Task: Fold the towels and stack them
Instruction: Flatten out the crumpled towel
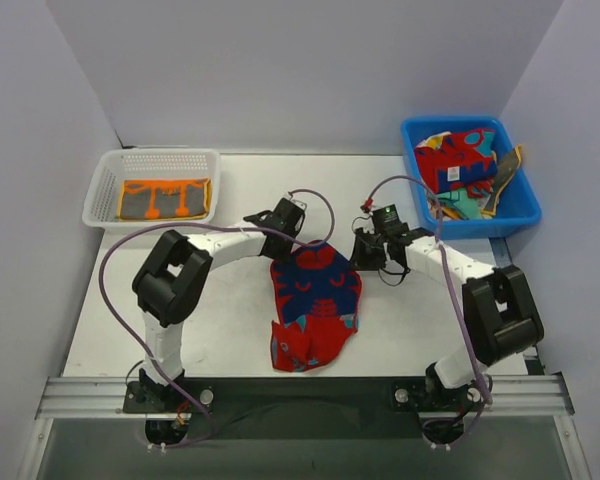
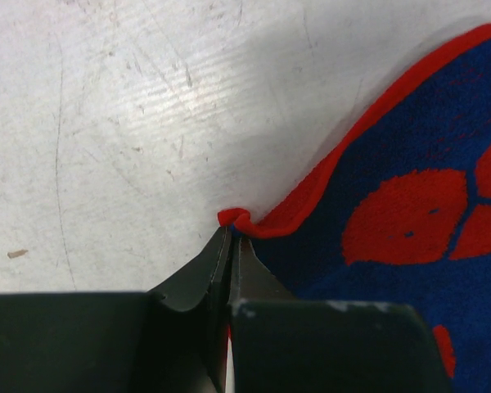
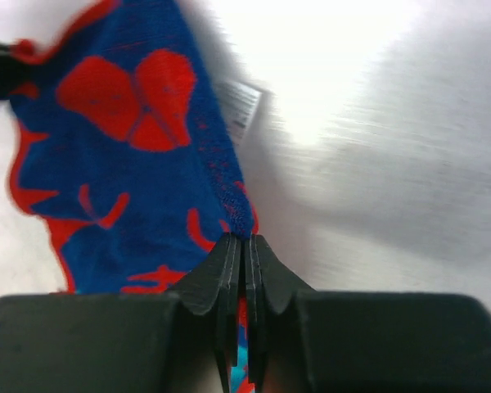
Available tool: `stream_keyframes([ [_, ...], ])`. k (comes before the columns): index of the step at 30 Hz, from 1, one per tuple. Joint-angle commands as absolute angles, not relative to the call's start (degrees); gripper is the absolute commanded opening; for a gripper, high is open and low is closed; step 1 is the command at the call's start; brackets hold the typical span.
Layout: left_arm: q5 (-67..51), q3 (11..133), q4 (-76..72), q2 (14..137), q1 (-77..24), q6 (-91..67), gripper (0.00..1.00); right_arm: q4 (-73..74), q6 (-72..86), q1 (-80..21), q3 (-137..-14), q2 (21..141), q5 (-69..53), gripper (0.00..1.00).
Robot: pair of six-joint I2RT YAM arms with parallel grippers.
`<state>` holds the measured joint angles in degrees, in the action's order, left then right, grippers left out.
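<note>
A red and blue towel (image 1: 315, 305) lies spread on the table between the two arms. My left gripper (image 1: 280, 243) is shut on its far left corner; the left wrist view shows the red hem (image 2: 234, 218) bunched at the tips of my left gripper (image 2: 231, 233). My right gripper (image 1: 364, 258) is shut on the towel's far right edge, and in the right wrist view the blue cloth (image 3: 147, 164) runs into the tips of my right gripper (image 3: 245, 240). An orange and grey folded towel (image 1: 164, 198) lies in the white basket (image 1: 102, 185). More towels (image 1: 458, 160) are piled in the blue bin (image 1: 515, 205).
The white basket stands at the far left of the table and the blue bin at the far right. Purple cables (image 1: 120, 250) loop off both arms. Grey walls close in the back and sides. A white label (image 3: 240, 102) shows at the towel's edge.
</note>
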<state>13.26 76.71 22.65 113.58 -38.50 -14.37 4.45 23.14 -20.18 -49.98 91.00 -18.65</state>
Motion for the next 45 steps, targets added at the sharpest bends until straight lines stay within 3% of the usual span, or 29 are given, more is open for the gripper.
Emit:
stream_keyframes([
  [1, 12.31, 74.89, 25.22, 109.87, -37.97, -15.03, 0.0, 7.63, 18.03, -26.51, -53.96, 83.95, -18.2, 0.0],
  [7, 11.26, 69.44, 25.84, 105.39, -36.56, -17.83, 0.0, 13.7, 16.0, -36.73, -51.69, 81.91, -21.52, 0.02],
  [13, 9.32, 62.41, 23.73, 102.04, -36.12, -19.42, 0.0, 17.58, 16.62, -39.46, -48.08, 83.94, -26.19, 0.35],
  [14, 9.06, 61.71, 23.21, 101.69, -36.12, -19.6, 0.0, 17.75, 16.0, -39.38, -48.16, 83.5, -26.54, 0.46],
  [16, 7.74, 59.77, 22.16, 100.38, -36.21, -20.21, 0.0, 19.77, 14.16, -39.03, -49.74, 82.01, -26.37, 0.54],
  [22, 6.86, 56.78, 21.88, 97.47, -36.21, -20.13, 0.0, 16.62, 18.71, -28.67, -51.41, 77.26, -21.36, 0.53],
  [26, 6.51, 55.46, 22.32, 95.98, -36.21, -19.6, 0.0, 11.08, 20.83, -25.84, -52.55, 78.74, -20.21, 0.46],
  [35, 7.64, 54.49, 24.69, 89.3, -36.21, -18.98, 0.0, 1.58, 24.52, -27.33, -53.96, 94.73, -24.26, 0.45],
  [45, 6.85, 49.48, 25.4, 81.57, -36.47, -21.0, 0.0, -5.52, 26.36, -34.19, -54.58, 99.66, -27.85, 0.53],
])
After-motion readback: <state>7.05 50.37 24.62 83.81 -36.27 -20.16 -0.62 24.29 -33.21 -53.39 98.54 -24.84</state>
